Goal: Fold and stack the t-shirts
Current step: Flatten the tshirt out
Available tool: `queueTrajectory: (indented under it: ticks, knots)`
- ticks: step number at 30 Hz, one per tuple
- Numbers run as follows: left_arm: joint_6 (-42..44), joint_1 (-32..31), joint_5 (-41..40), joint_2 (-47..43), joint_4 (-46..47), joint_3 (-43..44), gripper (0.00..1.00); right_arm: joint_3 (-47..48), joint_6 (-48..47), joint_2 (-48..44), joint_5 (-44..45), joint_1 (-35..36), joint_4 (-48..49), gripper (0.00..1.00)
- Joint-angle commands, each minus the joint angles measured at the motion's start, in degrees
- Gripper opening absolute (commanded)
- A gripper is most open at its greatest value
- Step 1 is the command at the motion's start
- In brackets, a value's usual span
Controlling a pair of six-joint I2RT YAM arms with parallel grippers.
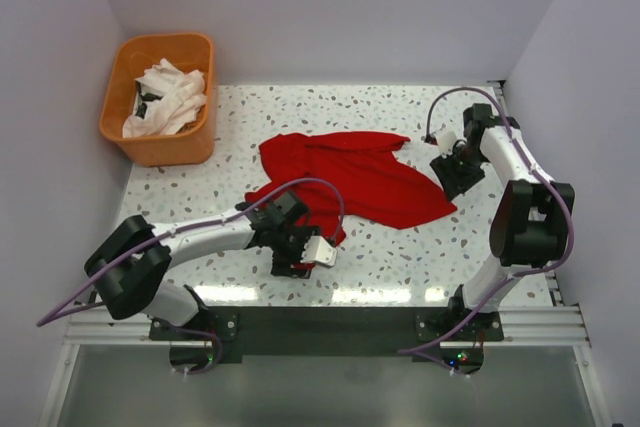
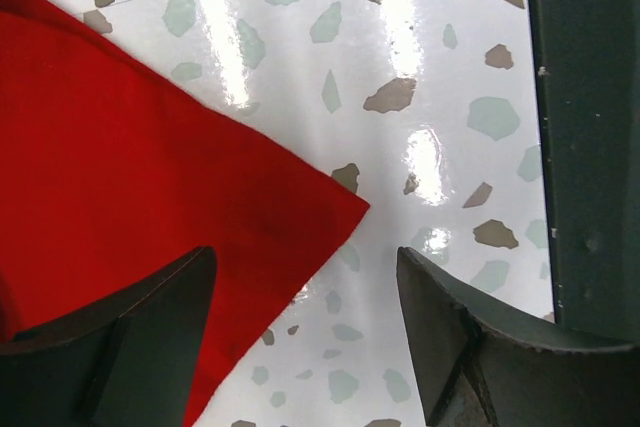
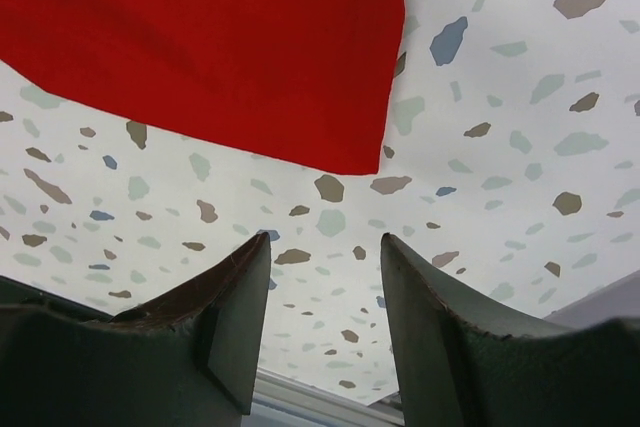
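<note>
Cloth first, from above: the red shirt [image 1: 350, 172] is lying rumpled on the middle of the table [image 1: 400, 257], its long axis running from far-left to near-right. The left gripper [image 1: 300, 247] is sitting at its near-left tip and the right gripper [image 1: 455, 175] just beside its right edge, so each arm is facing its own end. The white shirts [image 1: 170, 97] are lying heaped in the basket [image 1: 160, 152] at the far left, well apart from both arms

Left wrist: a corner of the red shirt [image 2: 130, 177] is pointing into the gap of the left gripper [image 2: 302, 267], whose jaws are standing wide apart and holding nothing. One finger is showing over the cloth, the other over bare table; whether either is touching down I cannot tell

Right wrist: the red shirt [image 3: 200, 37] is lying ahead of the right gripper [image 3: 325, 247], its corner near the gap's line but apart from both fingers. The jaws are standing apart, gripping nothing. By my judgement each gripper is needing only a short advance to take its corner
</note>
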Motion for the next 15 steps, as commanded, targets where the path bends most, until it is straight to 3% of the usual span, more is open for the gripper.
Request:
queueTrajectory:
  ticks: [1, 4, 11, 13, 15]
  knots:
    - [2.5, -0.6, -0.5, 2.2, 5.6, -0.1, 0.77, 2.2, -1.7, -0.9, -1.7, 0.1, -2.2, 0.52]
    - [2.3, -0.9, -0.4, 4.5, 7.8, -0.5, 0.76, 1.8, -2.1, -1.5, -1.8, 0.2, -2.5, 0.55]
    - [6.3, 0.5, -0.9, 1.4, 3.0, -3.1, 0.17, 0.9, -6.2, -3.9, -4.1, 0.1, -3.4, 0.61]
    - [6.9, 5.5, 2.2, -1.6, -2.3, -1.2, 0.05, -0.4, -7.7, -5.3, -5.6, 0.1, -3.2, 0.64]
    - [7.4, 10.1, 4.9, -3.5, -8.4, 1.2, 0.01, -2.2, -9.7, -7.1, -6.4, 0.0, -0.6, 0.68]
